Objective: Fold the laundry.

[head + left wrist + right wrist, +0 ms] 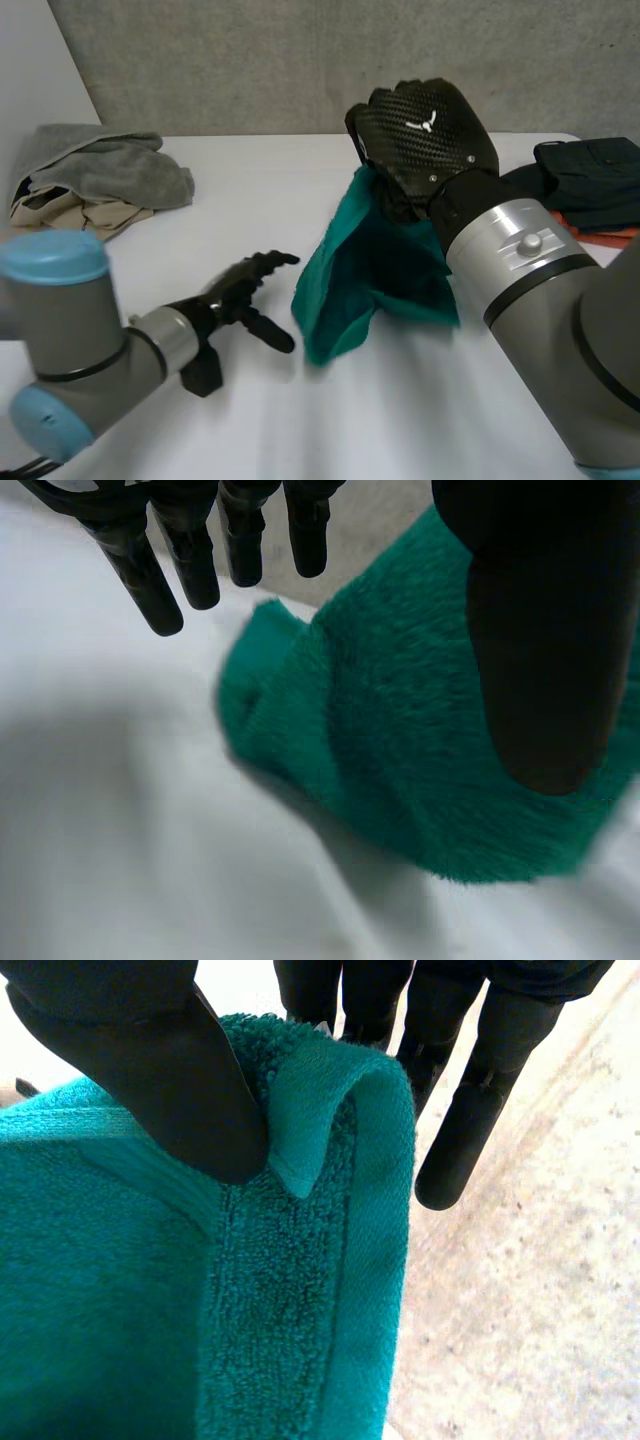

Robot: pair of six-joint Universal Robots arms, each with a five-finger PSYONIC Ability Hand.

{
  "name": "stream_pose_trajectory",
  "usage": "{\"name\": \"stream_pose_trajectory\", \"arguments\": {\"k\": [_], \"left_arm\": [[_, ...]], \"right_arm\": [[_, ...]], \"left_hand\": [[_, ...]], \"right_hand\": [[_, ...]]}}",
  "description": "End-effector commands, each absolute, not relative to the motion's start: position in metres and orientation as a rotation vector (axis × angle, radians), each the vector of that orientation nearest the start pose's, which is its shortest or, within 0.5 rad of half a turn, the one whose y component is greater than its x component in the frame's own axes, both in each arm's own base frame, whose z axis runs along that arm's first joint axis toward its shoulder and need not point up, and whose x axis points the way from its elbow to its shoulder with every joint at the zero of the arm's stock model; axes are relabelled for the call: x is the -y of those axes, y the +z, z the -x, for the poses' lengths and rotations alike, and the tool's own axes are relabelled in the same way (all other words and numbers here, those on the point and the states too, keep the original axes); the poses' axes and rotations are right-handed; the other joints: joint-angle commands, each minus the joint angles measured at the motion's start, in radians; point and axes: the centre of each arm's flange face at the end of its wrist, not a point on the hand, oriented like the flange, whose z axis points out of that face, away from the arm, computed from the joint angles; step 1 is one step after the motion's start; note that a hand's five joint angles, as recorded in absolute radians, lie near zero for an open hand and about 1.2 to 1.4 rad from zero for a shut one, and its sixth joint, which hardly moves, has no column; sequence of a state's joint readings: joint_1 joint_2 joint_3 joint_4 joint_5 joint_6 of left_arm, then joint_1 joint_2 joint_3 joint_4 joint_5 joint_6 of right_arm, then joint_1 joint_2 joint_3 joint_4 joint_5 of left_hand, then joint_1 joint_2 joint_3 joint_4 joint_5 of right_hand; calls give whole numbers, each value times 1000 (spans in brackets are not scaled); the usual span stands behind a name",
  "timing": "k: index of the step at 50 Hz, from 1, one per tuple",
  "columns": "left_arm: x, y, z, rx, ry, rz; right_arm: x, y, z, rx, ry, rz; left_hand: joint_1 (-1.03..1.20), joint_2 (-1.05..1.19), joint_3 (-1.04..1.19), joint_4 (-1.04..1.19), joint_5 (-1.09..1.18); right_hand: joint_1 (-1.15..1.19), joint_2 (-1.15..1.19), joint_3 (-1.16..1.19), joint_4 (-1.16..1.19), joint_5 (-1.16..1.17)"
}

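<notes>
A teal green towel (365,275) hangs from my right hand (425,135), which is raised above the middle of the table. Its lower end droops down to the tabletop. In the right wrist view the thumb (160,1070) pinches a hemmed corner of the towel (250,1290) against the fingers, so this hand is shut on it. My left hand (245,290) lies low over the table just left of the towel, fingers straight and open, holding nothing. In the left wrist view the towel (400,730) bunches just beyond its fingertips (190,570).
A pile of grey and beige laundry (95,175) sits at the far left of the white table (250,200). Dark folded clothes (590,180) lie at the far right on something orange. A grey wall runs behind the table.
</notes>
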State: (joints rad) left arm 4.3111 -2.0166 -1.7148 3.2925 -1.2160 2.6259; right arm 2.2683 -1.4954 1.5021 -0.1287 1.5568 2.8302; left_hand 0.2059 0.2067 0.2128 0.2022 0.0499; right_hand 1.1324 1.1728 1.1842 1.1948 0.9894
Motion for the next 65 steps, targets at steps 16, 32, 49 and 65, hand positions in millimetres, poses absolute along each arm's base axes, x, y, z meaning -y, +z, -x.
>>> {"name": "stream_pose_trajectory", "arguments": {"k": [16, 32, 49, 65], "left_arm": [[257, 198, 301, 1957, 1099, -185], [250, 290, 293, 1865, 1530, 522], [281, 220, 316, 2104, 1523, 650], [196, 178, 199, 2372, 1255, 253]], "right_arm": [[202, 363, -273, -1667, -2334, 762], [265, 246, -265, -2111, -2012, 938], [319, 181, -243, -2332, -2181, 839], [309, 177, -251, -2309, -2153, 873]], "left_hand": [[1190, 1190, 1183, 1194, 1172], [1190, 1190, 1183, 1194, 1172], [-31, -32, -38, -28, -50], [345, 344, 338, 349, 327]], "right_hand": [[264, 223, 212, 201, 232], [264, 223, 212, 201, 232], [264, 223, 212, 201, 232], [264, 223, 212, 201, 232]]}}
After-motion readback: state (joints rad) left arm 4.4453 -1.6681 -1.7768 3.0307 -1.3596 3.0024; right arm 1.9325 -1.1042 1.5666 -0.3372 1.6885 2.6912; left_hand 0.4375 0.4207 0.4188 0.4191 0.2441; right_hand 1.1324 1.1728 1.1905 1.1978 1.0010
